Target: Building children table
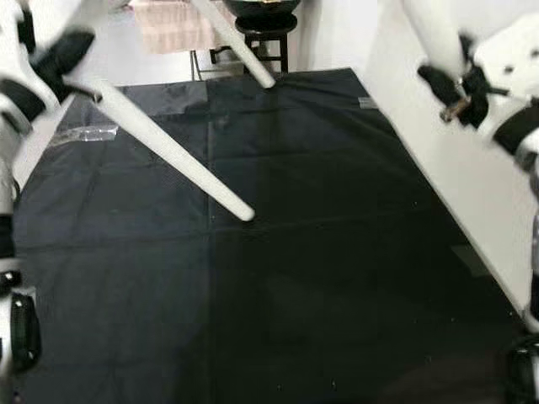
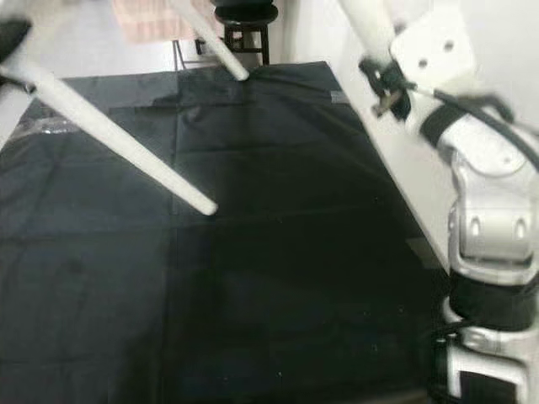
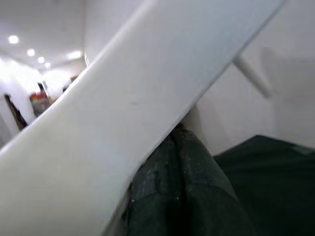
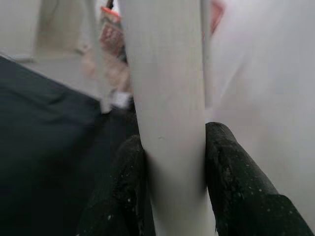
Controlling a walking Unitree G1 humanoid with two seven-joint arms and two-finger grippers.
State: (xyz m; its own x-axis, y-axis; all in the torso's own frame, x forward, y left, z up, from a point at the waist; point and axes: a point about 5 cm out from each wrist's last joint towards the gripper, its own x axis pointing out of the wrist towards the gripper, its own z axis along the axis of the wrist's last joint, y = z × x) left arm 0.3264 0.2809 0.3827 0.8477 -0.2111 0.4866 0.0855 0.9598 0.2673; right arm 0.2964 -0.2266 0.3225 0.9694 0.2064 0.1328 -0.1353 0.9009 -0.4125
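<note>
The white children's table is lifted and tilted over a black floor cloth (image 1: 278, 278). A white wall (image 1: 438, 168) slants down the right side. One leg (image 1: 168, 147) points down toward the cloth's middle, and another leg (image 1: 240, 46) reaches toward the far edge. My left gripper (image 1: 61, 57) is at the upper left, shut on nothing beside the long leg's upper end; a black finger (image 3: 182, 187) presses against that leg (image 3: 123, 113). Up at the right, my right gripper (image 4: 172, 172) is shut on a third leg (image 4: 167, 98), with black fingers (image 4: 236, 182) on both sides.
A black stool (image 1: 265, 29) and a hanging pinkish cloth (image 1: 173, 25) stand beyond the floor cloth's far edge. A strip of clear tape lies on the cloth at the left. White floor borders the cloth on the left.
</note>
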